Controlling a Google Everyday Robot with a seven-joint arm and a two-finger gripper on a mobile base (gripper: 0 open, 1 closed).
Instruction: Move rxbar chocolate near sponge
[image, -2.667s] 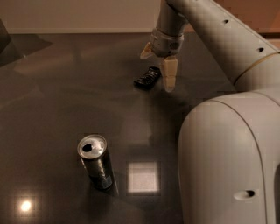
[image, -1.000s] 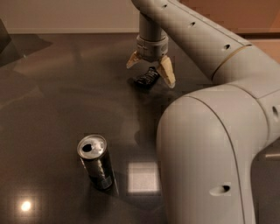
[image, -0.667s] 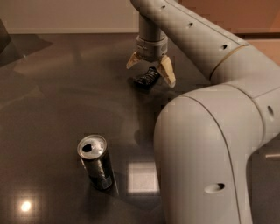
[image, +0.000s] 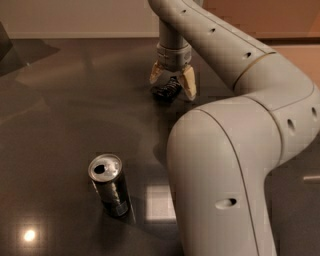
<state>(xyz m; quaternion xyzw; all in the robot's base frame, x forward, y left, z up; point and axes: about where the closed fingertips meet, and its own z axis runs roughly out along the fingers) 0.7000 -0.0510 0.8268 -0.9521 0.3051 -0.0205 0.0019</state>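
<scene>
The rxbar chocolate (image: 167, 91), a small flat black wrapper bar, lies on the dark table (image: 65, 110) at the far middle. My gripper (image: 172, 81) points straight down over it. Its tan fingers (image: 189, 83) are spread, one on each side of the bar, low to the table. I cannot tell if they touch the bar. The sponge is out of view.
A dark can with a silver top (image: 109, 184) stands upright at the front left. My large pale arm (image: 235, 165) fills the right half of the view and hides the table there. Bright light reflections lie on the table near the can.
The gripper has moved left and down from beside the bar to straddle it. Over the last second it has barely moved. The bar and can have stayed in place.
</scene>
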